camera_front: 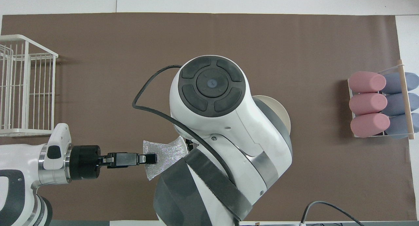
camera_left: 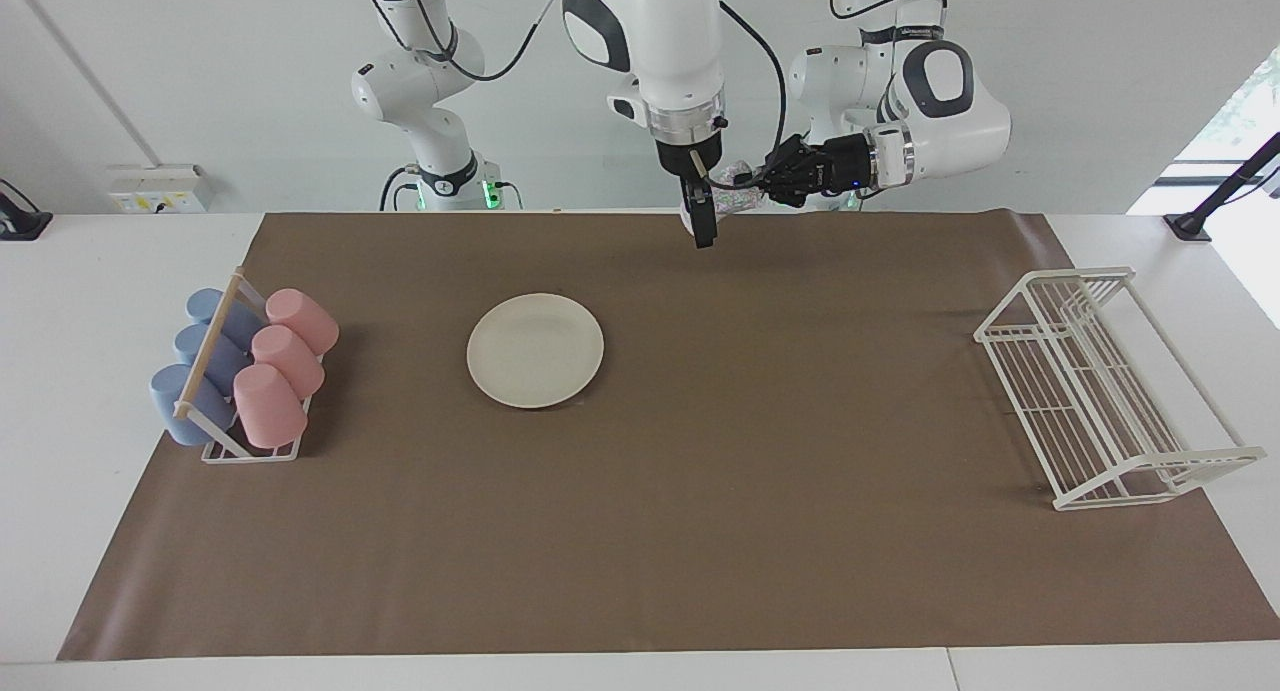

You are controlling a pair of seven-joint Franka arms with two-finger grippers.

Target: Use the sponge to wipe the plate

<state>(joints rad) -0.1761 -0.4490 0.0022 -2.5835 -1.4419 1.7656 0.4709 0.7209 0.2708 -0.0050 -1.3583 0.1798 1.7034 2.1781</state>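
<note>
Overhead, left end effector (camera_front: 152,158) pinching sponge (camera_front: 165,154), plate (camera_left: 535,350) mostly hidden, right end effector's (camera_left: 703,221) spread unclear.

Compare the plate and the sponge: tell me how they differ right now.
The plate lies flat on the brown mat; the sponge is up in the air, pinched by the left gripper, beside the right gripper. The plate is round, smooth and cream-white; the sponge is a crumpled silvery mesh. The plate is much wider than the sponge. Both are pale.

Cups (camera_left: 285,376) in rack; wire rack (camera_left: 1100,386).
</note>
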